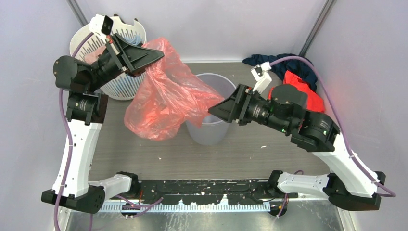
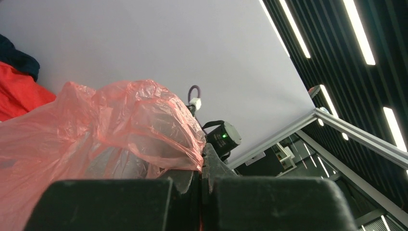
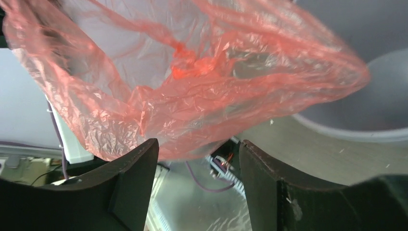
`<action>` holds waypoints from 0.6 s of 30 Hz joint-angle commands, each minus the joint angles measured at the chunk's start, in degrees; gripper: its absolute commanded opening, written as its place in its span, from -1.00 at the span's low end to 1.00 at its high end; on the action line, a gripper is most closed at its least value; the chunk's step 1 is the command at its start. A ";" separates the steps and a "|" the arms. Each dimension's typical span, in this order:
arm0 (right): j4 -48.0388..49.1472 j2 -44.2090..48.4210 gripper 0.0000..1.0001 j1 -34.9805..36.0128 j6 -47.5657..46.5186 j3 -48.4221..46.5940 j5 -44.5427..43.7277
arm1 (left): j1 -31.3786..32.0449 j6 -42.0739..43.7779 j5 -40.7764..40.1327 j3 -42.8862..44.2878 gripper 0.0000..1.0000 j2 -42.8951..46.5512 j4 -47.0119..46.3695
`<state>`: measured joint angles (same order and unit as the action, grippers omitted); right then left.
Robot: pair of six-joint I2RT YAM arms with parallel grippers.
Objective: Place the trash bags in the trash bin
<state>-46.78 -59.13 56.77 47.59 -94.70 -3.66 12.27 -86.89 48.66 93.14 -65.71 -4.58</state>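
The translucent red-pink trash bag [image 1: 166,96] hangs in the air from my left gripper [image 1: 156,57], which is shut on its upper edge above the table. The bag hangs above and to the left of the light grey trash bin [image 1: 211,127] at the table's middle. My right gripper [image 1: 216,109] is open, its jaws just at the bag's right side over the bin, holding nothing. In the left wrist view the bag [image 2: 110,130] bunches at the shut jaws. In the right wrist view the bag [image 3: 192,82] hangs just above the open fingers [image 3: 134,168], with the bin [image 3: 365,110] to the right.
A white slotted laundry basket [image 1: 120,82] stands at the back left behind the left arm. A red-orange cloth [image 1: 303,89] and a dark blue cloth [image 1: 269,60] lie at the back right behind the right arm. White walls close in both sides.
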 commanded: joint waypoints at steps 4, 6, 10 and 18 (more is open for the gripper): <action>11.15 5.23 0.32 -0.16 13.05 7.69 5.66 | 1.34 -2.38 2.61 2.02 -1.00 0.57 -7.55; 13.99 6.10 0.31 -0.16 16.53 10.69 6.92 | 2.02 -3.01 2.83 2.89 -1.00 0.21 -8.29; 17.86 6.62 0.26 0.04 21.77 14.81 9.61 | 3.61 -3.78 2.83 4.07 -1.00 0.15 -8.78; 18.15 1.77 0.26 0.36 23.24 11.55 12.23 | 7.16 -3.33 3.31 5.42 -1.00 2.43 -6.75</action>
<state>-31.97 -54.33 56.88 68.75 -79.72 5.43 18.41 -90.26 50.72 95.96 -65.63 -9.85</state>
